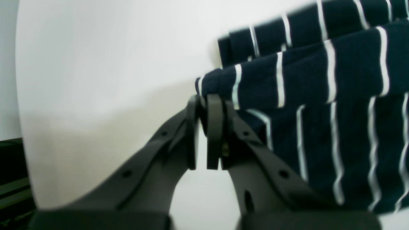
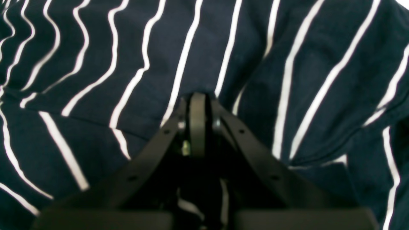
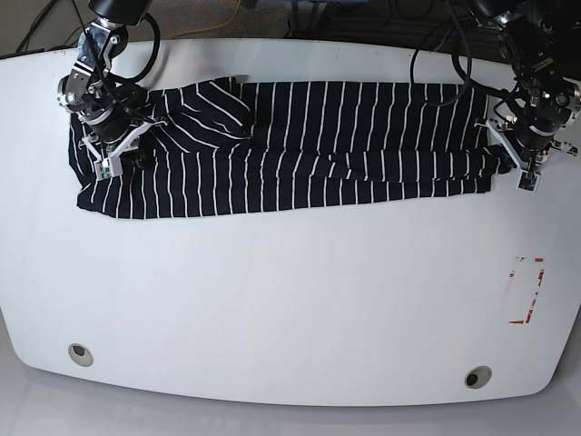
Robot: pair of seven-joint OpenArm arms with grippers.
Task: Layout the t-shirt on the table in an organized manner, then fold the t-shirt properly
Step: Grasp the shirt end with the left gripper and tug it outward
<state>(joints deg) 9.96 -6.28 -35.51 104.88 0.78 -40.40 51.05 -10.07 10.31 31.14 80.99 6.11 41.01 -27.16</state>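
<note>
The black t-shirt (image 3: 318, 145) with thin white stripes lies as a long band across the far part of the white table (image 3: 290, 291). My left gripper (image 3: 501, 160) is at the band's right end. In the left wrist view it (image 1: 204, 102) is shut on a folded edge of the t-shirt (image 1: 319, 95) well above the table (image 1: 111, 64). My right gripper (image 3: 127, 150) is at the band's left end. In the right wrist view it (image 2: 198, 99) is shut with its tips pressed into wrinkled t-shirt fabric (image 2: 287, 64).
A red-marked rectangle (image 3: 526, 291) is on the table near the right edge. Two round grommets (image 3: 80, 353) (image 3: 477, 376) sit near the front edge. Cables lie beyond the table's far edge.
</note>
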